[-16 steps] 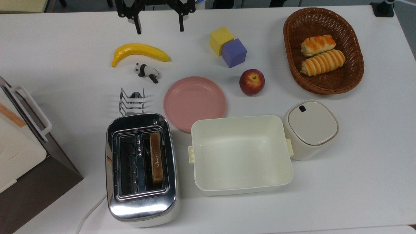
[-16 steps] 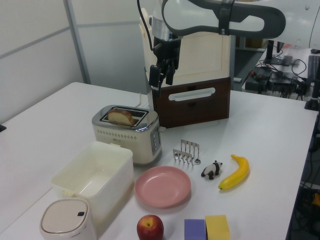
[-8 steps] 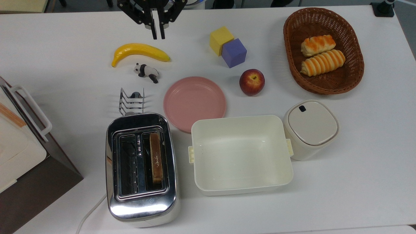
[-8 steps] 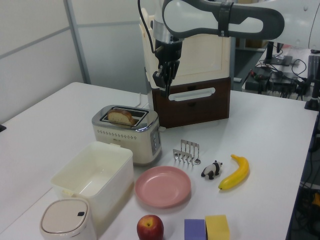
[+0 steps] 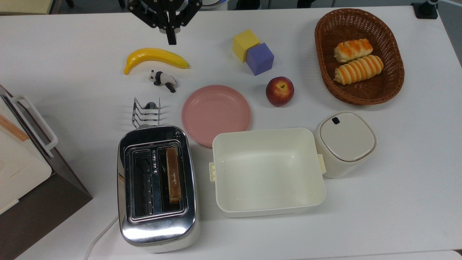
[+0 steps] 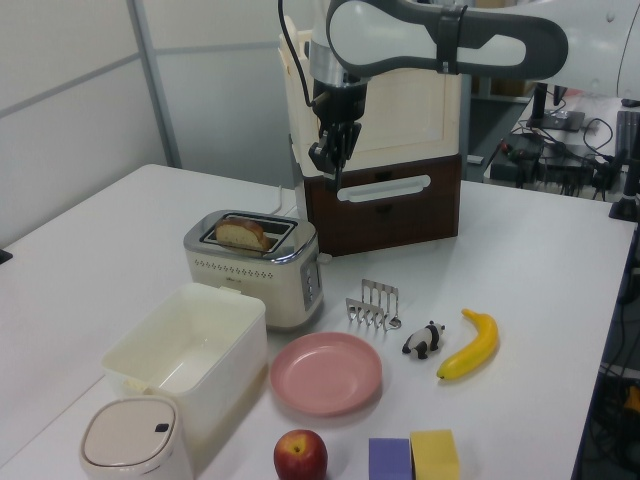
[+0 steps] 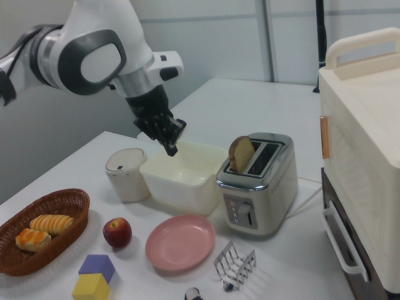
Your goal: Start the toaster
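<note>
The chrome toaster (image 5: pixel 157 231) stands at the near edge of the table in the top view, with a slice of bread (image 5: pixel 173 175) upright in its right slot. It also shows in the left view (image 6: pixel 262 275) and the right view (image 7: pixel 256 194), where its control face points toward the pink plate. My gripper (image 5: pixel 172 41) hangs in the air at the far edge of the table, just beyond the banana (image 5: pixel 155 57), well away from the toaster. Its fingers are shut together with nothing between them, as also seen in the left view (image 6: pixel 331 183) and the right view (image 7: pixel 171 150).
A wire toast rack (image 5: pixel 146 112), a panda figure (image 5: pixel 162 78) and a pink plate (image 5: pixel 216 112) lie between the gripper and the toaster. A cream tub (image 5: pixel 267 202), lidded container (image 5: pixel 345 142), apple (image 5: pixel 279 91), two cubes (image 5: pixel 252 50) and bread basket (image 5: pixel 395 83) sit to the top view's right. A boxy appliance (image 5: pixel 21 169) stands left.
The fingers, wide apart a second ago, have come together. The gripper has turned and dropped slightly over the far edge. Nothing on the table has moved.
</note>
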